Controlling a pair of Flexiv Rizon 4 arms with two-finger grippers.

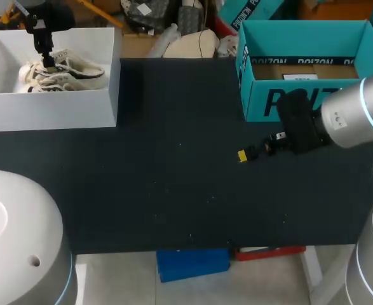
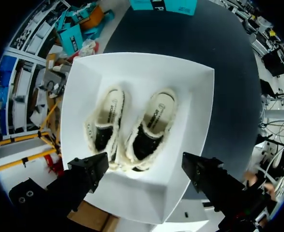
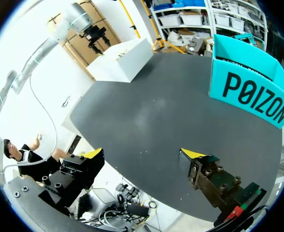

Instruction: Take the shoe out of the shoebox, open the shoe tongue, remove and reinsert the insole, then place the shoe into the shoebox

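Qty 2: cream fleecy shoes w/ black markings (image 2: 151, 128), side by side inside 1 white open-top rectangular shoebox (image 1: 46, 111) at the far left corner of the black bench (image 1: 173, 178). Box walls enclose the pair on all sides. Left end effector (image 2: 144, 166) hangs above the shoes, fingers spread wide, nothing held. Right end effector (image 1: 260, 147) hangs well above the bench, just in front of 1 teal cardboard box (image 1: 262, 101); fingers wide apart, empty. Shoebox & teal box: well apart.

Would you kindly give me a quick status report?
Left gripper open above shoes in white shoebox. Right gripper open, empty, over table. Nothing blocking shoes.
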